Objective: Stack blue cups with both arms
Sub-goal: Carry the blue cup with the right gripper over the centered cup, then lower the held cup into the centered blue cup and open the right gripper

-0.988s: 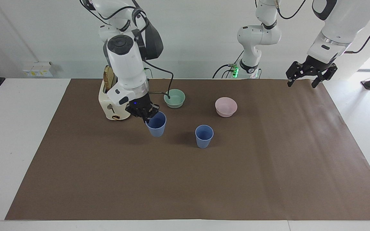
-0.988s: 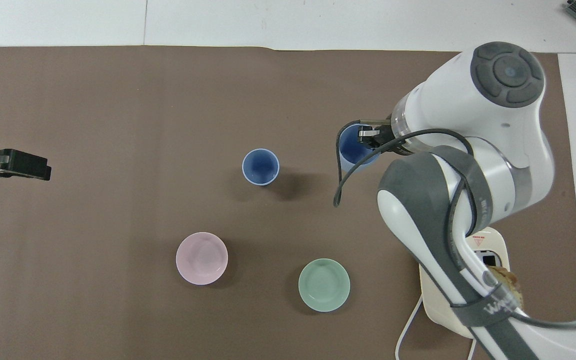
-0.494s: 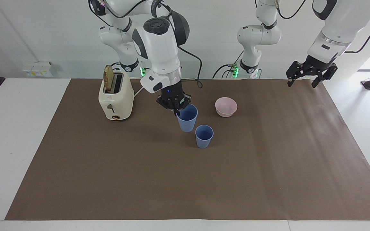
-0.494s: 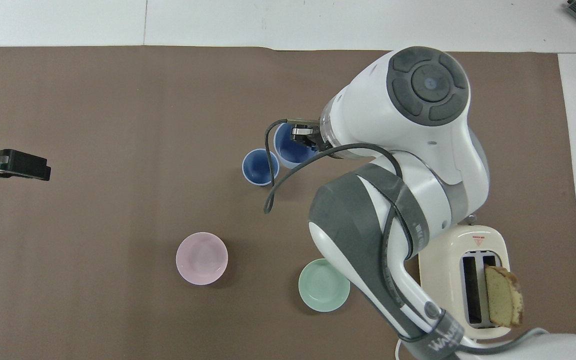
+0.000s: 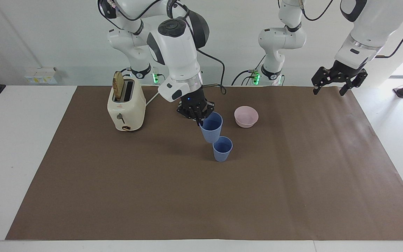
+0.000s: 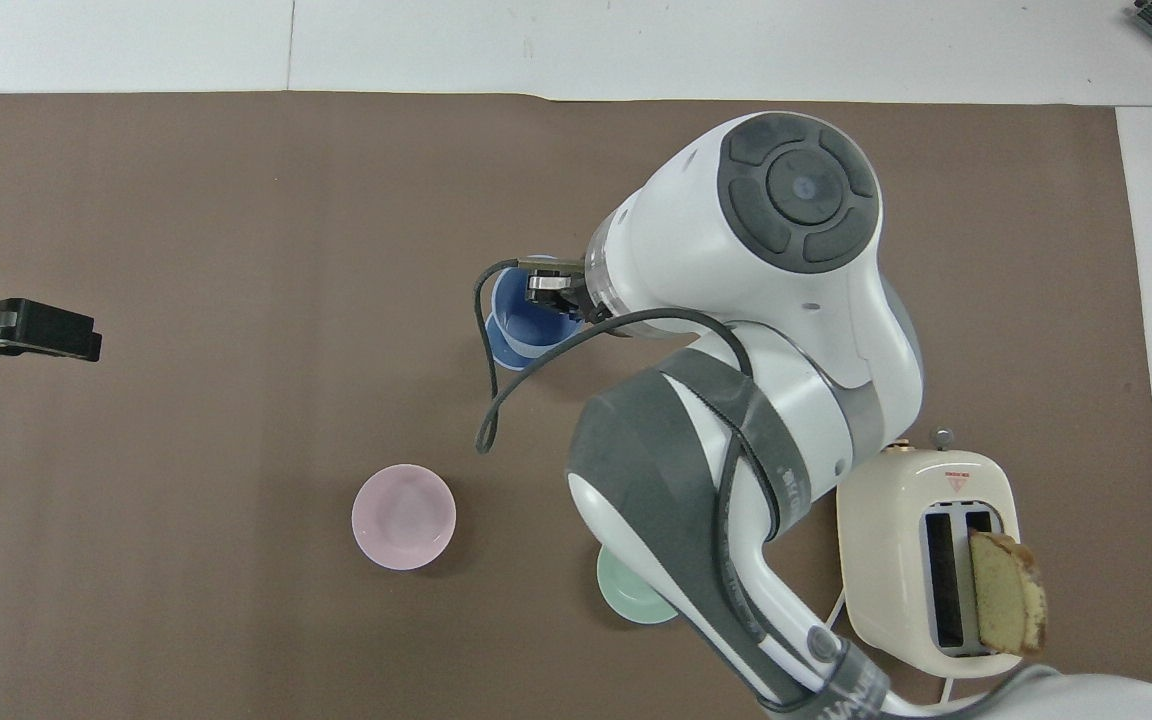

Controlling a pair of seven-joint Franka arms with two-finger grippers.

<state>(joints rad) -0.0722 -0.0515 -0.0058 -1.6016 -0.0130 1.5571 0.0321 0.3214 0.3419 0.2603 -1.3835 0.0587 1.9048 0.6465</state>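
My right gripper [image 5: 199, 118] is shut on the rim of one blue cup [image 5: 211, 128] and holds it in the air, slightly tilted, its base just over the rim of the second blue cup [image 5: 222, 149]. That second cup stands upright on the brown mat. In the overhead view the right gripper [image 6: 551, 290] and held cup [image 6: 521, 310] cover most of the standing cup [image 6: 502, 352]. I cannot tell whether the two cups touch. My left gripper [image 5: 330, 86] is open and empty, waiting over the middle of the mat's edge at the left arm's end; it also shows in the overhead view [image 6: 21, 330].
A pink bowl [image 5: 246, 116] sits nearer to the robots than the standing cup. A mint-green bowl [image 6: 631, 600] is mostly hidden under my right arm. A cream toaster [image 5: 125, 106] with a bread slice [image 5: 118, 85] stands toward the right arm's end. A brown mat [image 5: 201, 203] covers the table.
My right gripper has carried its blue cup from beside the toaster toward the left arm's end, up to and over the standing cup. The left arm has not moved.
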